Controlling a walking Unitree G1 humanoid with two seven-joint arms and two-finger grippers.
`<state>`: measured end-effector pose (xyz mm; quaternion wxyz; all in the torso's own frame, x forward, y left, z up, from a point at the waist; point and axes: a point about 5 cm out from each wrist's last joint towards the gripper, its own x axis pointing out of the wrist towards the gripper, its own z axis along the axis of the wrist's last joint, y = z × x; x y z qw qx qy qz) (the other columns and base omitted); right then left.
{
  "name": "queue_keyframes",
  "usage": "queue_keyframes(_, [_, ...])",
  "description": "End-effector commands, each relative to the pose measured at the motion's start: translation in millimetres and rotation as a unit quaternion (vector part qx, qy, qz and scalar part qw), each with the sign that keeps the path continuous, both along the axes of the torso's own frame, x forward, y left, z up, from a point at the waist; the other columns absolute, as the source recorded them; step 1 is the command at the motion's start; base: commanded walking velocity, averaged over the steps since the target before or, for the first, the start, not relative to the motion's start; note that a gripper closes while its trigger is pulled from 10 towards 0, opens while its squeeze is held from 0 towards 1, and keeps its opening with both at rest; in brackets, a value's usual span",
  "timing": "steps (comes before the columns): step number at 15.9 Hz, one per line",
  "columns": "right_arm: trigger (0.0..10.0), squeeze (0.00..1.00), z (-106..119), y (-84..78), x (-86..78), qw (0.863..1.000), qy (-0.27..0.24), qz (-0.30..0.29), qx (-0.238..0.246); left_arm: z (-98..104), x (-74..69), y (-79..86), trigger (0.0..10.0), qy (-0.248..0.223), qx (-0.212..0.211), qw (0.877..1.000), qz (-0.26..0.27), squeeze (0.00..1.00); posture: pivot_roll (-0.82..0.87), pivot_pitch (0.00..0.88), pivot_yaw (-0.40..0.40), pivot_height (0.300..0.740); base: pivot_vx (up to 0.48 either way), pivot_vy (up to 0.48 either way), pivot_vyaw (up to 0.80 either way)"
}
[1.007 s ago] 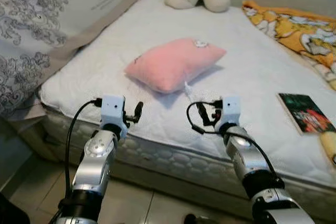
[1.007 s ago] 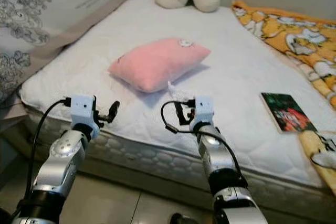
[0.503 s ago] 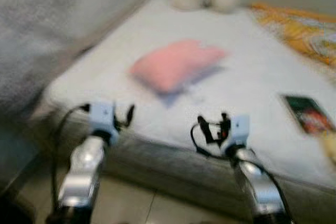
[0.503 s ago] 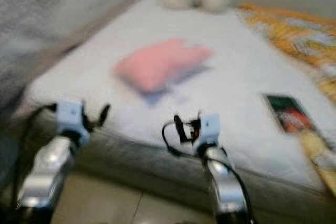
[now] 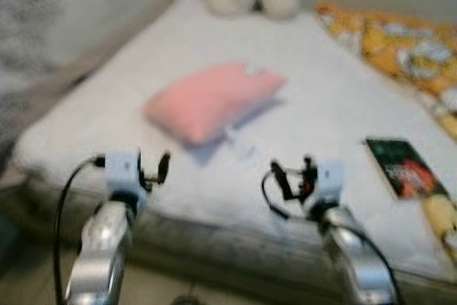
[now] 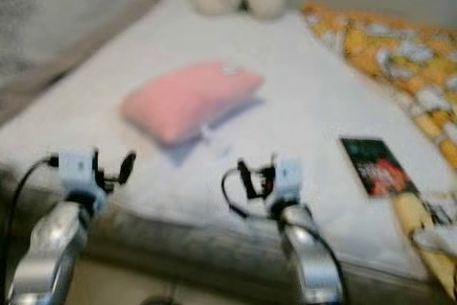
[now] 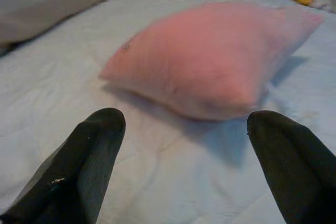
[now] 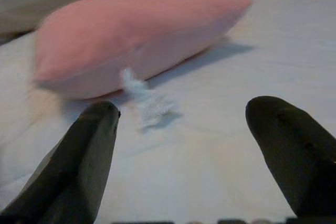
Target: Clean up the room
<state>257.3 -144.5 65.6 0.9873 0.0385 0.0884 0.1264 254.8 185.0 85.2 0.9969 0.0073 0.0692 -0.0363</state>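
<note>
Nowhere legible writing: pink pillow [image 5: 208, 99], blurred book [image 5: 404, 168].

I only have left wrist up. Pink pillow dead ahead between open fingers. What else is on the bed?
Observer: To the robot's right of the pink pillow, a dark-covered book lies flat on the white mattress.
Operator: Where's the other arm?
Observer: The right gripper is raised near the bed's front edge, fingers open, pointing at the same pillow; the left gripper is level with it.
Operator: Anything small near the pillow?
Observer: A white tag or tuft lies on the sheet at the pillow's near edge; too blurred to say more.
Operator: Far side of the bed?
Observer: An orange patterned blanket along the robot's right.
</note>
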Motion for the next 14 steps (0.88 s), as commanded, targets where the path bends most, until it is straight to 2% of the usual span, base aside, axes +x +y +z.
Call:
queue_keyframes(1, [10.0,0.0,-4,-10.2,-4.2,1.0,0.013,-0.015,-0.004,4,-1.1,-5.7,10.0,-0.009,-0.007,1.0,-0.012,0.0,-0.01,0.0,-0.021,0.74,0.0,0.0,0.0])
queue_keyframes(6, [10.0,0.0,-5,-8.2,-5.8,1.0,0.02,-0.011,-0.004,6,-1.4,-1.4,10.0,-0.011,0.021,1.0,-0.013,0.0,0.0,0.0,-0.025,0.74,0.0,0.0,0.0])
queue_keyframes(8, [10.0,0.0,-3,-7.8,-4.0,1.0,0.014,-0.002,-0.02,6,0.6,-1.3,10.0,-0.009,0.028,0.999,-0.019,0.0,0.0,0.0,-0.019,0.74,0.0,0.0,0.0])
queue_keyframes(9, [10.0,0.0,-3,-7.3,-3.2,0.999,0.01,0.004,-0.036,8,1.6,-3.2,10.0,-0.014,0.04,0.999,-0.029,0.0,-0.01,0.0,-0.015,0.74,0.0,0.0,0.8])
queue_keyframes(11, [10.0,0.0,-2,-1.7,-4.3,1.0,0.011,0.021,-0.017,10,1.8,-6.7,10.0,-0.015,0.029,0.999,-0.033,0.0,-0.01,0.0,-0.013,0.74,0.0,0.0,0.8])
queue_keyframes(14, [10.0,0.0,-4,17.4,-12.1,0.994,0.021,0.111,-0.004,13,2.6,-2.5,10.0,-0.017,0.026,0.999,-0.025,0.0,0.01,0.0,-0.012,0.74,0.298,0.0,0.8])
